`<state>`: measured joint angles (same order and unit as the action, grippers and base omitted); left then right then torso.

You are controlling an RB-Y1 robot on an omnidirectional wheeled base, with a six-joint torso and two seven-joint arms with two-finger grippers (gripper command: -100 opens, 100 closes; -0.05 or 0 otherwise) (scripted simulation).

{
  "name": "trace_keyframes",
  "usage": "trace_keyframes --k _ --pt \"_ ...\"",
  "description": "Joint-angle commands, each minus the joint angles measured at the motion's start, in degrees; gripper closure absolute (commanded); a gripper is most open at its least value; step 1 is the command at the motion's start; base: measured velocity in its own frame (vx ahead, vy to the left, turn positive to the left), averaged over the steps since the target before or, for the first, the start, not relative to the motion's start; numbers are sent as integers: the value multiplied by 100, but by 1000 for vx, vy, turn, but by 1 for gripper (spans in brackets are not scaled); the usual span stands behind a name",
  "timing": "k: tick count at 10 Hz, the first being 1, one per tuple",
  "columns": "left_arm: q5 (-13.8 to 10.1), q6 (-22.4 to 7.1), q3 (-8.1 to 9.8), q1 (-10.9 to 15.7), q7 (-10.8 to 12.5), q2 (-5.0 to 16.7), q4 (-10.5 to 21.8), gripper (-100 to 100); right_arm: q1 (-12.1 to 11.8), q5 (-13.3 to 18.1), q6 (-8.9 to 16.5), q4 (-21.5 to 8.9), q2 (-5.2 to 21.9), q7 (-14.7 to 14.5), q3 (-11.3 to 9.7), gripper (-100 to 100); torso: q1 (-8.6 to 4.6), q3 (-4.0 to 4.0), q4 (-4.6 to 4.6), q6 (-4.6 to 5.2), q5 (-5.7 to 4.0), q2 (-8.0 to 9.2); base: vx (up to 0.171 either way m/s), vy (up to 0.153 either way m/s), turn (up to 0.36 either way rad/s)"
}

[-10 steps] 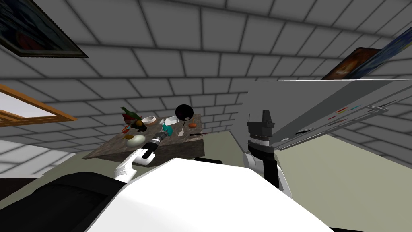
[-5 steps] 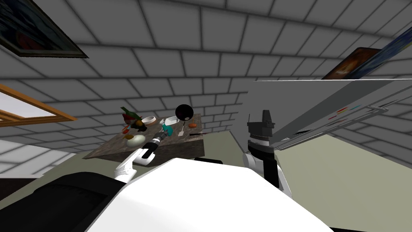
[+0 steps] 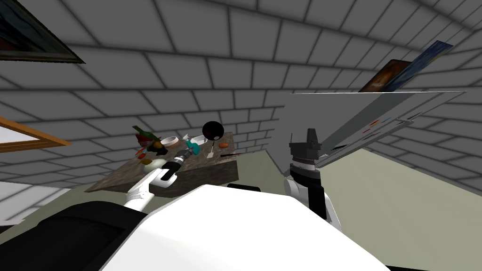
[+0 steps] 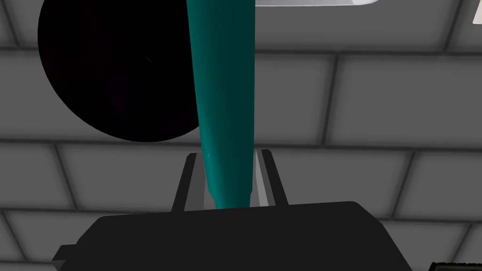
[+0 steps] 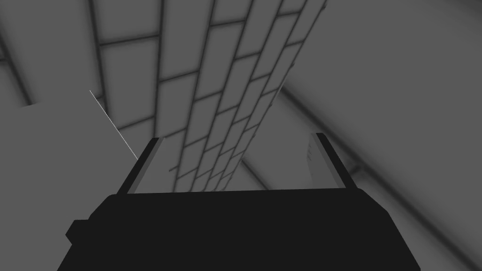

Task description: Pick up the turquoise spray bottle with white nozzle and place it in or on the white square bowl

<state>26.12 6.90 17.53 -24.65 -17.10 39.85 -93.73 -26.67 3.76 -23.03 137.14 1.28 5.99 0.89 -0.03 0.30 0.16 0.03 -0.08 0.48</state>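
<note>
- Between the two blades of the left gripper (image 4: 228,154), the turquoise spray bottle (image 4: 226,94) is clamped by its narrow end. Both blades are pressed flat against its sides.
- A smooth, glossy teal body is shown, narrow at the gripper and widening away from it. No lettering can be read on it.
- Right of centre in the head view, the right gripper (image 3: 307,137) is held upright. Its fingers are spread wide with nothing between them.
- Left of centre in the same view, the left arm is stretched over the dark mottled table (image 3: 212,171). The bottle is carried at its tip, with the white nozzle (image 3: 188,139) at the bottle's upper left.
- Just beyond the nozzle, the white square bowl (image 3: 201,139) is seen on the table. Whether the two touch cannot be told.
- Left of that bowl, a round bowl (image 3: 169,140) is placed.
- Behind the square bowl, a black ball (image 3: 212,130) is set before the grey brick wall.
- At the upper right, a tilted grey panel (image 3: 357,113) bears small coloured marks, too small to be read.
</note>
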Motion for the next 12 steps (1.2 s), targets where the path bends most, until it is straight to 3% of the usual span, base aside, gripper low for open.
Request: trace_keyframes --k 1,7,12 --pt "-55 -28 40 110 148 244 52 100 0 0 0 0 0 0 0 0 0 0 0 0 0 0 -72 0 -119" --pt "-385 -171 294 250 811 1258 212 100 0 0 0 0 0 0 0 0 -9 2 2 7 -5 2 -76 5 -167" --pt "-772 -390 468 155 1413 2138 480 100 0 0 0 0 0 0 0 0 1 -3 0 7 2 -6 -67 16 -200"
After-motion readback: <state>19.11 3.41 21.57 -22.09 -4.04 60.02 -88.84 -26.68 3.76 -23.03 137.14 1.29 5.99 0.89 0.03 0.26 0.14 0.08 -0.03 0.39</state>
